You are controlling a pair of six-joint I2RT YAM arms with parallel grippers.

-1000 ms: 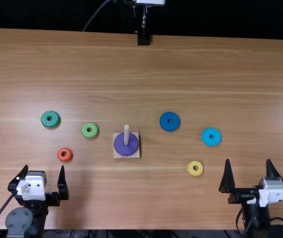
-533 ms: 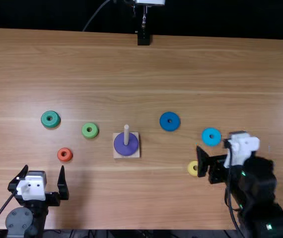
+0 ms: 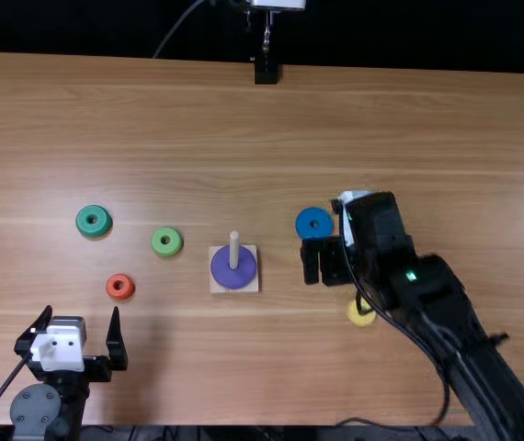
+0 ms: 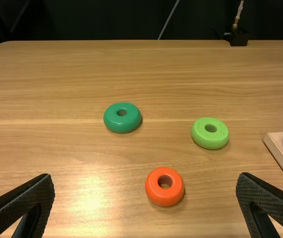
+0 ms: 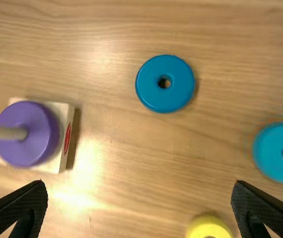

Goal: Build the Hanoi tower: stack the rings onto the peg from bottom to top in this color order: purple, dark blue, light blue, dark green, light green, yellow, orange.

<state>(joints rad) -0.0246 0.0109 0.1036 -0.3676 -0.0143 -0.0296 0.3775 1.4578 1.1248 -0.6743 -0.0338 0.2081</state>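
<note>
My left gripper (image 3: 83,329) stands open at the near left; the left wrist view shows this gripper (image 4: 145,198) apart, with the orange ring (image 4: 165,186) beyond it. My right gripper (image 3: 323,265) hangs just nearer than the dark blue ring (image 3: 314,224); in the right wrist view, this gripper (image 5: 139,198) is open and holds nothing. The purple ring (image 3: 233,267) lies around the peg (image 3: 234,245) on its square base (image 3: 217,287). Dark green ring (image 3: 94,220) and light green ring (image 3: 166,242) lie left of the peg. In the right wrist view are the light blue ring (image 5: 280,152) and yellow ring (image 5: 208,228).
The right arm stretches from the near right corner across the table (image 3: 188,138), partly over the yellow ring. A black mount (image 3: 266,72) stands at the far edge, beyond the peg.
From the near right, my right gripper has moved forward and to the left, past the yellow ring toward the dark blue ring. The left arm and the rings have stayed put.
</note>
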